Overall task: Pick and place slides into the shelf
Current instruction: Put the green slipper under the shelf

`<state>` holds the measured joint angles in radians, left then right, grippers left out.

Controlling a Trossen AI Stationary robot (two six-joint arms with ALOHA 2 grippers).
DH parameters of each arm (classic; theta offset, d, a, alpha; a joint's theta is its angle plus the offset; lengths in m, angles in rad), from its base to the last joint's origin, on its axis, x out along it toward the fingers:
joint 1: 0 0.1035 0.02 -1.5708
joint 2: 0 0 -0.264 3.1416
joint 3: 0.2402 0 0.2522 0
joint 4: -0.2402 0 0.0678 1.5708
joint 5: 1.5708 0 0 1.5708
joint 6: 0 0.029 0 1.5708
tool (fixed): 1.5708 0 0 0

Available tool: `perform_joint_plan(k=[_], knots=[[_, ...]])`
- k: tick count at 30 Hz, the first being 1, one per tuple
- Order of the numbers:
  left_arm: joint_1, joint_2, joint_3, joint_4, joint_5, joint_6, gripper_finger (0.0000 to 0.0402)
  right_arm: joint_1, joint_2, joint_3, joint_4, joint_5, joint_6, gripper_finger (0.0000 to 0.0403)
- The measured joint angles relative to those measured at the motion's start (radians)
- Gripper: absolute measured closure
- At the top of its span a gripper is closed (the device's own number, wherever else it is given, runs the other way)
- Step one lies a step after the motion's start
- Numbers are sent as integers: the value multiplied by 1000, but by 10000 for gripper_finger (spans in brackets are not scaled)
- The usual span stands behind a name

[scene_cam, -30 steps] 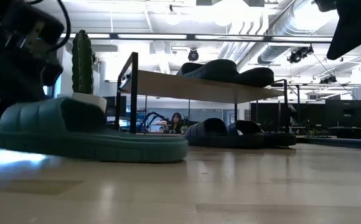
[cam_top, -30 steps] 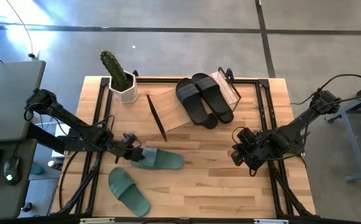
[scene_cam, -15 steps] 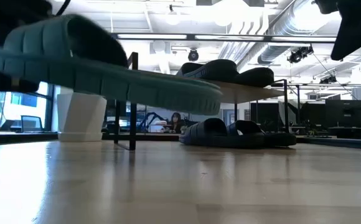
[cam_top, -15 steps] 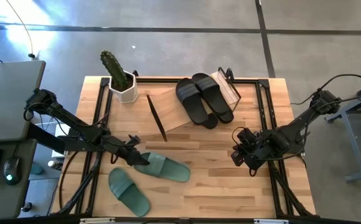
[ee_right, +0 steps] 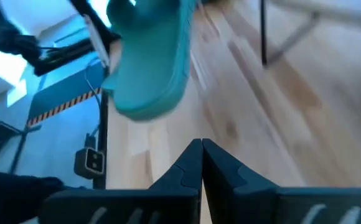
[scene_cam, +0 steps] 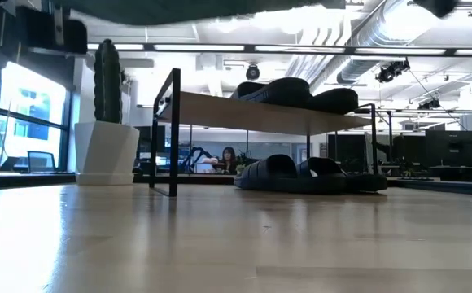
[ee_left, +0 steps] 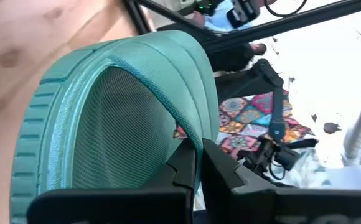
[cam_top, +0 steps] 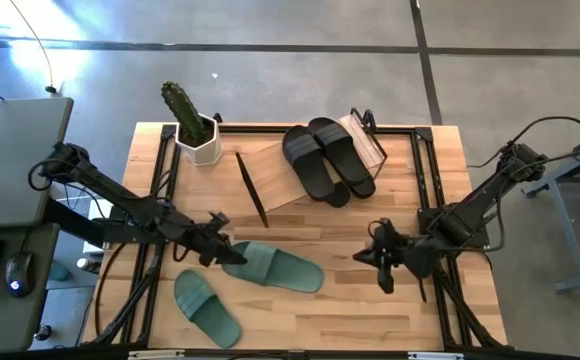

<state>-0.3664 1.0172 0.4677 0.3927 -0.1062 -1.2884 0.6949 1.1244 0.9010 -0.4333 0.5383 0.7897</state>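
My left gripper (cam_top: 222,250) is shut on a pale green slide (cam_top: 275,268), which hangs in the air over the table's near middle. The low view catches only its sole (scene_cam: 179,6) at the top edge. The second green slide (cam_top: 207,307) lies sole-down near the table's near-left edge. My right gripper (cam_top: 382,258) is shut and hovers right of the held slide, pointing at it; the slide (ee_right: 149,62) shows ahead in its wrist view. The shelf (cam_top: 270,175) stands at the far middle, with two black slides (cam_top: 328,158) on its top board and more black slides (scene_cam: 309,175) beneath. My left gripper pinches the green slide's broad strap at its edge (ee_left: 190,134) between the two fingers. It comes roughly level from the table's left. The slide is lifted clear of the table and reaches out past the fingers toward the right, about level.
A white hexagonal pot with a cactus (cam_top: 198,135) stands at the far left corner, beside the shelf. Bare wooden table (cam_top: 350,310) lies along the near edge and between the two grippers. A person sits far off in the room (scene_cam: 231,155).
My left gripper has lifted the green slide off the table and carried it a little toward the right and near edge; the slide has risen clear out of the low view's middle. My right gripper has swung toward the table's left, now pointing at the held slide.
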Motion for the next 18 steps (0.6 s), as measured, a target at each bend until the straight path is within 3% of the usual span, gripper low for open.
perform_joint_plan(k=[6, 11, 18], knots=[[0, 0, 70, 0, 9, -3, 401, 0, 7, 54, 38, 54, -295, 403], [1, -6, 125, -1, 9, -26, 401, 0, 41, 190, -18, 64, -561, 398], [0, -6, 136, -6, -7, -81, 401, 0, 171, 425, -221, 64, -844, 341]])
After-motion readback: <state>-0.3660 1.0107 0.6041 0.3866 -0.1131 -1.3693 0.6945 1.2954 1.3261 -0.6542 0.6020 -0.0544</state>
